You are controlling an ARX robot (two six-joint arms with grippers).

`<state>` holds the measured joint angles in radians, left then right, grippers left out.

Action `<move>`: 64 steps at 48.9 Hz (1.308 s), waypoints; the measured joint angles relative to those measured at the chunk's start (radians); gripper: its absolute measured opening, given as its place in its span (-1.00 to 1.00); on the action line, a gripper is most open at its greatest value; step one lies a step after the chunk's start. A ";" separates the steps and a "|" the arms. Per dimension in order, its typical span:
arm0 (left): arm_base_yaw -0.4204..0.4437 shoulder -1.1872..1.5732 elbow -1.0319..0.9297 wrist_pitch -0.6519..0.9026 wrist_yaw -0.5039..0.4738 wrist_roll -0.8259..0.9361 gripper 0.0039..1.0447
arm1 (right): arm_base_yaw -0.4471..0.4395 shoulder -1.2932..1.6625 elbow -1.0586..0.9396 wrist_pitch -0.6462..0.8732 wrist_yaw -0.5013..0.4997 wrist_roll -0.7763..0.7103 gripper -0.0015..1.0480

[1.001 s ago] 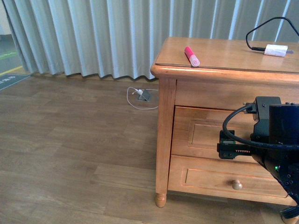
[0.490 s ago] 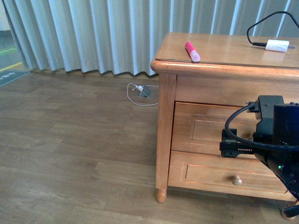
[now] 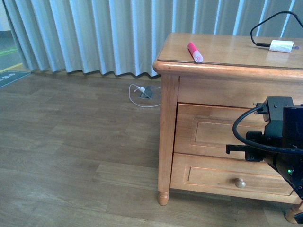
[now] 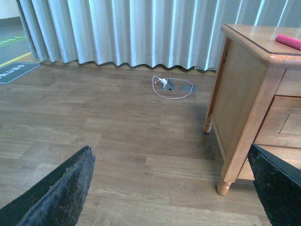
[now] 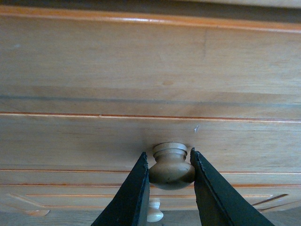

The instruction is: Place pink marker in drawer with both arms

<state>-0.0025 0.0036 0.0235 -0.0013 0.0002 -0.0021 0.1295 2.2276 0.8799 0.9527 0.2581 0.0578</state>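
Observation:
The pink marker (image 3: pixel 194 52) lies on the wooden cabinet's top (image 3: pixel 227 49), near its front left corner, and shows again as the marker (image 4: pixel 288 41). The upper drawer (image 3: pixel 208 132) is shut. My right gripper (image 3: pixel 232 149) reaches against its front and hides the knob there. The right wrist view shows the right gripper (image 5: pixel 170 172) shut on the round pale drawer knob (image 5: pixel 171 167), one finger on each side. My left gripper (image 4: pixel 169 188) hangs open over the floor left of the cabinet, its fingers (image 4: pixel 61 188) wide apart with nothing between them.
A white charger plug (image 3: pixel 280 46) with black cable sits at the top's back right. The lower drawer (image 3: pixel 213 175) has its own knob (image 3: pixel 240 183). A floor socket with white cable (image 3: pixel 146 93) lies before the grey curtain (image 3: pixel 94 33). Wood floor spreads left.
My right gripper has shifted a little right and down against the drawer front, and its fingers look closer together. The marker has stayed put on the top.

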 joint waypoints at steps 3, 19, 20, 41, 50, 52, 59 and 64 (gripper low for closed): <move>0.000 0.000 0.000 0.000 0.000 0.000 0.89 | -0.001 -0.008 -0.018 0.008 -0.008 0.003 -0.60; 0.000 0.000 0.000 0.000 0.000 0.000 0.89 | -0.013 -0.111 -0.252 0.110 -0.077 0.037 -0.61; 0.000 0.000 0.000 0.000 0.000 0.000 0.89 | -0.014 -0.115 -0.262 0.115 -0.082 0.037 -0.61; 0.000 0.000 0.000 0.000 0.000 0.000 0.89 | -0.066 -0.211 -0.554 0.252 -0.231 0.050 -0.62; 0.000 0.000 0.000 0.000 0.000 0.000 0.89 | -0.084 -0.322 -0.634 0.193 -0.274 0.078 -0.25; 0.000 0.000 0.000 0.000 0.000 0.000 0.89 | -0.092 -0.396 -0.661 0.129 -0.265 0.087 -0.08; 0.000 0.000 0.000 0.000 0.000 0.000 0.89 | -0.108 -0.702 -0.683 -0.120 -0.286 0.099 0.36; 0.000 0.000 0.000 0.000 0.000 0.000 0.89 | -0.117 -0.956 -0.674 -0.344 -0.325 0.104 0.67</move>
<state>-0.0025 0.0036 0.0235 -0.0013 -0.0002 -0.0021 0.0124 1.2713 0.2062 0.6090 -0.0666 0.1616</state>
